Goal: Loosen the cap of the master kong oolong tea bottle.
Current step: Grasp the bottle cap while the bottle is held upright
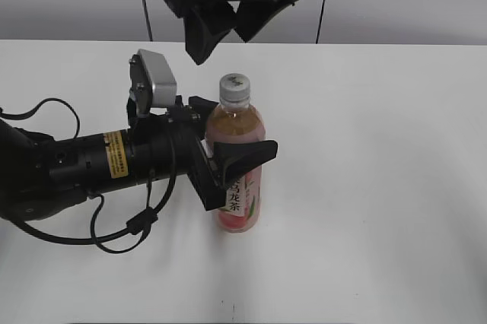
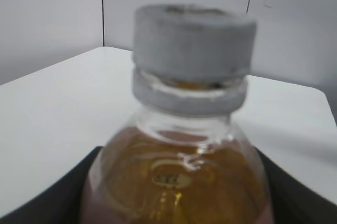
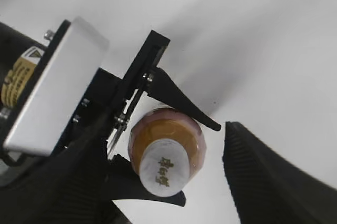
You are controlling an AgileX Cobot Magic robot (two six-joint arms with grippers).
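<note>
Two grippers: we held the master kong oolong tea bottle (image 1: pixel 239 160) upright on the table (image 1: pixel 380 187), left gripper (image 1: pixel 228 158) clamped around it.
Cap (image 1: pixel 235 86): directly below our right gripper (image 1: pixel 228 23), whose jaws hung apart.

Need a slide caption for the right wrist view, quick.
Looking down: left hand around the tea bottle, right hand open above the white cap.

One bottle (image 1: pixel 239 158) stands on the one white table (image 1: pixel 380 187), and it wears one cap (image 1: pixel 234 87). Two grippers are in sight — the left gripper (image 1: pixel 228 158) and the right gripper (image 1: pixel 224 31). One silvery camera box (image 1: pixel 154 79) — probably just the one.
</note>
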